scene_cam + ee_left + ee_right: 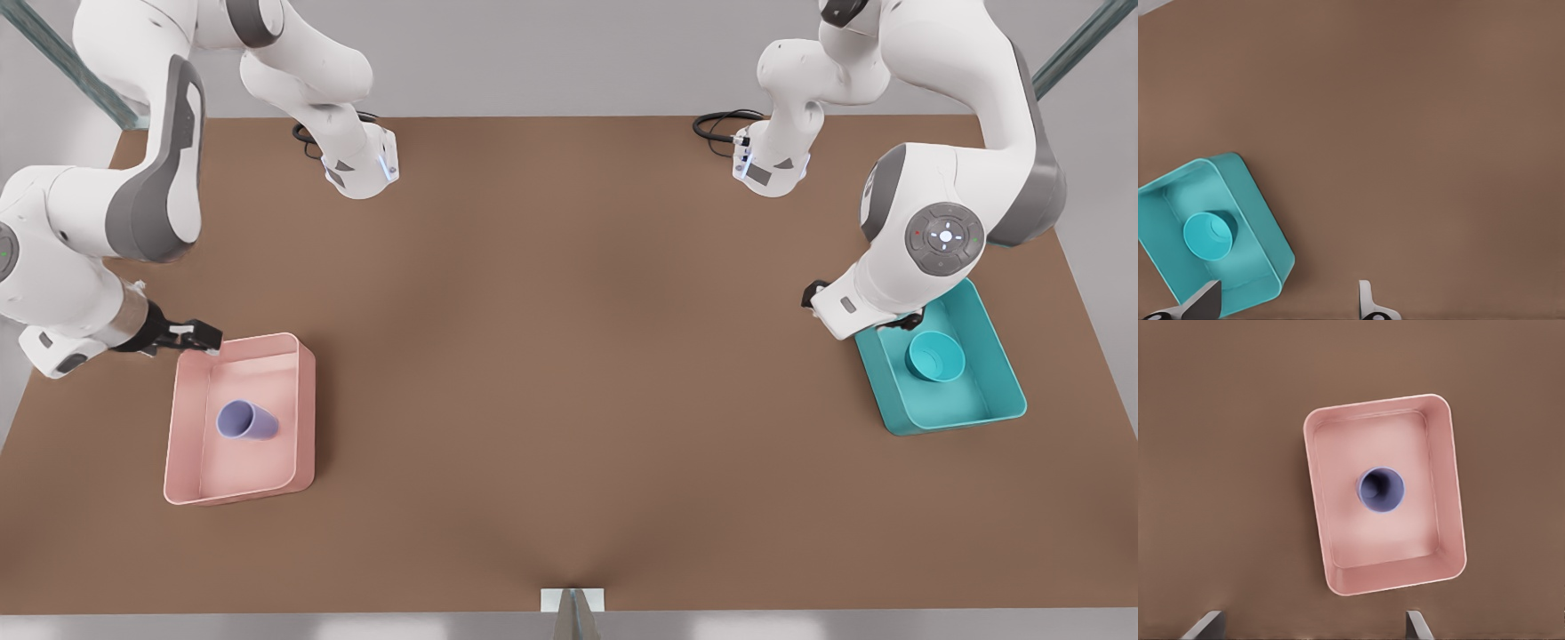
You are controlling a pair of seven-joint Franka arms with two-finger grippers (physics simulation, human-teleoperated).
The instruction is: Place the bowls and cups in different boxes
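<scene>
bowl [935,356] sat upright in teal box [1005,391], 3 o'clock on table [569,356] | cup [246,420] stood in pink box [302,418], 9 o'clock | left gripper [1288,303] above teal box, fingers spread, empty | right gripper [1313,627] above pink box, fingers apart, empty

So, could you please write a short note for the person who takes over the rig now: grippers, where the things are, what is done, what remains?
Left gripper: open, empty, above the table beside the teal box, at the front view's right.
Right gripper: open, empty, by the pink box, at the front view's left.
Bowl: inside the teal box.
Cup: inside the pink box.
Done: bowl and cup are in different boxes.
Left: nothing to sort, it seems.
</scene>
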